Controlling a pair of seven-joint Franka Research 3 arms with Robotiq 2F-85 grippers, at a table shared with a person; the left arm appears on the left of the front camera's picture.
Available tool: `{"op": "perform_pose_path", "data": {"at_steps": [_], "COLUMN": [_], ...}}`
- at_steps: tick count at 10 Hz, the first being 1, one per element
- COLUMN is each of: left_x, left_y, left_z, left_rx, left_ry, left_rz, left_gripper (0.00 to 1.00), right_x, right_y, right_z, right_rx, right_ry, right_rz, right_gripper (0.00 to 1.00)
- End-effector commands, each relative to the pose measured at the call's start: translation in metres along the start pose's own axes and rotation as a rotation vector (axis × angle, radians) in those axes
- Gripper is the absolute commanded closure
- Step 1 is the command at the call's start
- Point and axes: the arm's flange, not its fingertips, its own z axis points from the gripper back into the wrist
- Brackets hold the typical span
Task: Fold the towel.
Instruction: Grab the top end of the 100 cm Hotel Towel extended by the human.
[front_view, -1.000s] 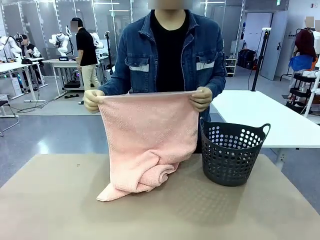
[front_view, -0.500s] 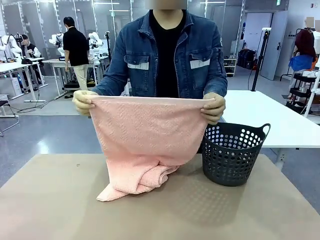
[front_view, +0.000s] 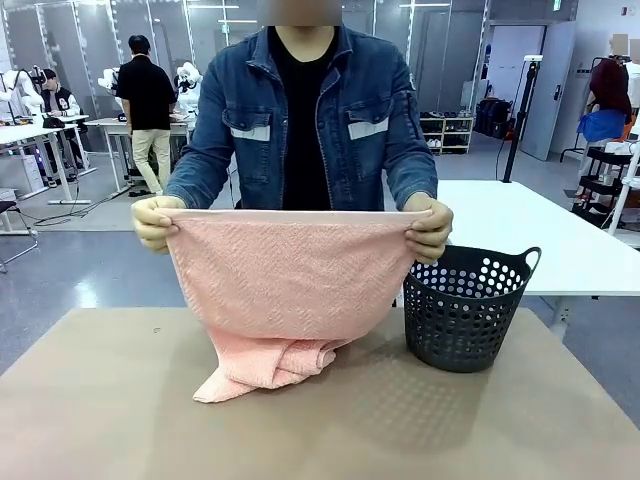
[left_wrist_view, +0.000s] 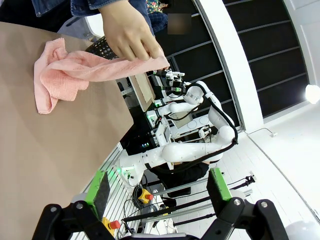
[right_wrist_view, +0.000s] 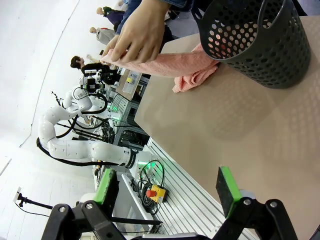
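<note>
Salmon-pink terry with a woven zigzag texture, the towel (front_view: 285, 290) is held up over the far edge of the desk (front_view: 110, 400), about at its middle. Its top hem is drawn taut and level between a person's hand (front_view: 157, 222) at one corner and the other hand (front_view: 430, 228) at the opposite corner. The cloth sags in a soft curve below the hem, and its lower end lies bunched in loose folds on the desk. The desk top is tan and matte. A basket (front_view: 465, 315) of dark grey plastic, round, pierced all over with holes and with two loop handles on its rim, stands upright just beside the towel, nearer the desk's far right corner. The left fingers (left_wrist_view: 98, 186), black with green pads, are spread wide with nothing between them and touch nothing, well apart from the towel. The right fingers (right_wrist_view: 226, 185) are likewise spread wide and hold nothing, well back from the basket.
</note>
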Motion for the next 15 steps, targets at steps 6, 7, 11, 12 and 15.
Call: {"op": "perform_pose_path", "data": {"at_steps": [6,7,11,12,15], "left_x": [0.002,0.0,0.034,0.043,0.046], "left_y": [0.0,0.0,-0.136,-0.165,-0.252], "left_z": [0.002,0.0,-0.041,-0.066,-0.163], "left_rx": [-0.021,0.0,0.523,0.589,0.8], "left_ry": [0.001,0.0,0.324,0.394,0.537], "left_rz": [-0.023,0.0,-0.506,-0.598,-0.939], "left_gripper": [0.0,0.0,0.0,0.0,0.0], "right_x": [0.003,0.0,0.037,0.046,0.056], "right_y": [0.0,0.0,0.134,0.163,0.25], "right_z": [0.001,0.0,0.014,0.001,-0.054], "right_rx": [0.015,0.0,-0.235,-0.288,-0.394], "right_ry": [-0.008,0.0,0.117,0.178,0.357], "right_rz": [0.021,0.0,0.586,0.683,0.926], "right_gripper": [0.0,0.0,0.0,0.0,0.0]}}
